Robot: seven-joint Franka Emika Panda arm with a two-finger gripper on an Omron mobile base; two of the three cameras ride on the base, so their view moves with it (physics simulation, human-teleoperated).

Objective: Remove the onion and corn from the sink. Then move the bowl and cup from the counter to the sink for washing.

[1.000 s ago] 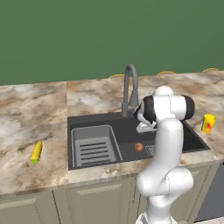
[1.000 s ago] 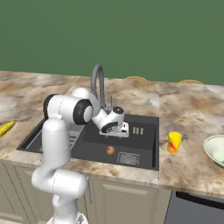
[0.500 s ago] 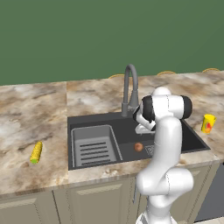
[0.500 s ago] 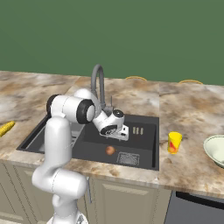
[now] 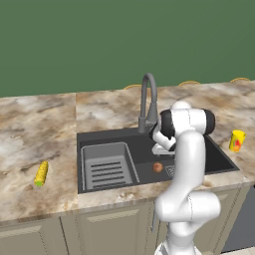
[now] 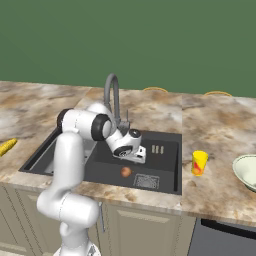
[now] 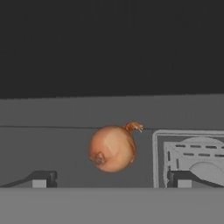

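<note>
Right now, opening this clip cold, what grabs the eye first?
The white arm's open gripper hangs low in the dark grey rectangular sink, facing the small round reddish-brown onion on the basin floor beside the square drain grate. The short yellow corn cob already lies on the marbled beige counter, left of the sink.

Glossy white rounded arm segments, dark joint bands, small dark-tipped claw (image 7: 111,179)

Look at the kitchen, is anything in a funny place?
Yes. An onion lies on the sink floor beside the drain grate, where food seems odd. The corn lies loose on the counter.
</note>
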